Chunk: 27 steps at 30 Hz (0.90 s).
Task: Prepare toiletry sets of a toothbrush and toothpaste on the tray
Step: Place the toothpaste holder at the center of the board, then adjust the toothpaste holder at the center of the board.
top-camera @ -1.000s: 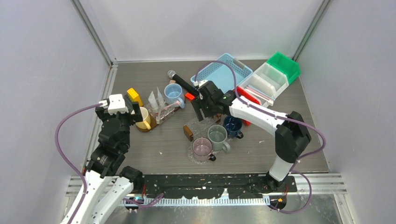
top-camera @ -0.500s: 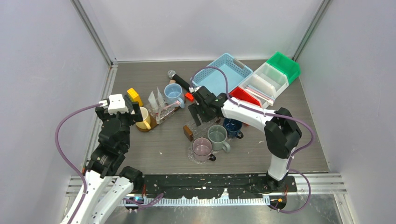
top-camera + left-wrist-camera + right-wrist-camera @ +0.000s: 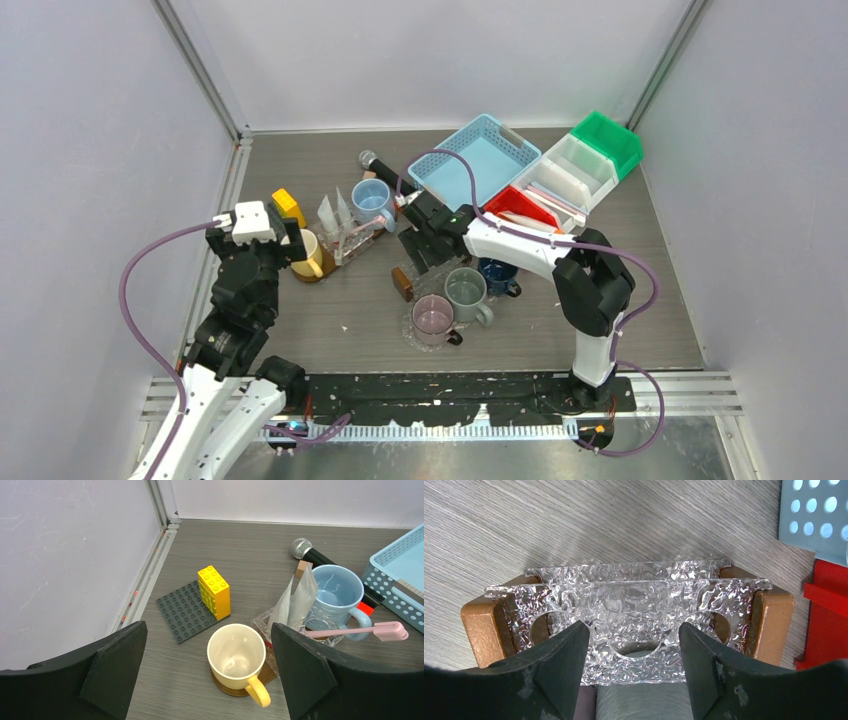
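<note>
Two walls meet ahead and to the left of the left gripper (image 3: pixel 207 626), with the side wall close by. A dark grey studded plate with a yellow block stands ahead of it, with bare table beyond to the back wall. Its fingers stand wide apart with nothing between them.

A yellow mug (image 3: pixel 235 657) sits just ahead of the fingertips. The pink toothbrush (image 3: pixel 357 631) lies ahead and to the right, against a light blue mug (image 3: pixel 332 592).

The right gripper (image 3: pixel 631 625), fingers apart and holding nothing, hangs directly over a clear holder (image 3: pixel 624 587) with brown ends. The blue tray (image 3: pixel 814 510) is ahead to its right. Pink (image 3: pixel 432 315), grey (image 3: pixel 465 288) and dark blue (image 3: pixel 497 268) mugs crowd behind it.

Counted: one toothbrush plainly seen, five mugs, one microphone (image 3: pixel 312 555), three bins (image 3: pixel 575 170) whose contents are too small to tell.
</note>
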Available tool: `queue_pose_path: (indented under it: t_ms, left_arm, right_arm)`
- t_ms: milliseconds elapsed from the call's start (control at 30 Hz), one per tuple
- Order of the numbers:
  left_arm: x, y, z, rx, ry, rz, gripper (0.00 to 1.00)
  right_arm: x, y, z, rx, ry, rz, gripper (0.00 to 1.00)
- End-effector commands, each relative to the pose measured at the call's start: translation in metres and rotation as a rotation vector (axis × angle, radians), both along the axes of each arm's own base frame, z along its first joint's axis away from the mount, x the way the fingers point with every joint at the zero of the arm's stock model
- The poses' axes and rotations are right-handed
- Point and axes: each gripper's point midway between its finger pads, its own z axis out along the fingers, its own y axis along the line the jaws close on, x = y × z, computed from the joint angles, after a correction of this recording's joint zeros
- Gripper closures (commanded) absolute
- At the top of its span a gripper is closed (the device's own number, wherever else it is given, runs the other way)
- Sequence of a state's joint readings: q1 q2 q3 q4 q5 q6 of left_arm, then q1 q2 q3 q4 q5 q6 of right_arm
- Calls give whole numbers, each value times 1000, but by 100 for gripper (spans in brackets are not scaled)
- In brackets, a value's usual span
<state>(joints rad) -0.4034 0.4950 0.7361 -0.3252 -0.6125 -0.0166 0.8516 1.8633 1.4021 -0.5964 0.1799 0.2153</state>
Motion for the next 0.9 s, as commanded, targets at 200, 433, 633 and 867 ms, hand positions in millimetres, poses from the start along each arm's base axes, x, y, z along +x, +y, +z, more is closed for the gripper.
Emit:
queue_pose_path:
  t_ms: [200,433,633,867]
  left_arm:
    - [4,-1,9,-6,-35,0,2]
    - [4,-1,8,-5,-32,0,2]
    - [4,-1,8,-5,-32,1,2]
    - [5,-1,7,-4,-30,-1,2]
  right_arm:
    - [-7,-6,4,-37,12,58,32]
    - [-15,-13,4,-77,38,116,34]
    - [-18,-20,7,-117,48,142,34]
    - [-17,-13,14,-81,48,125,29]
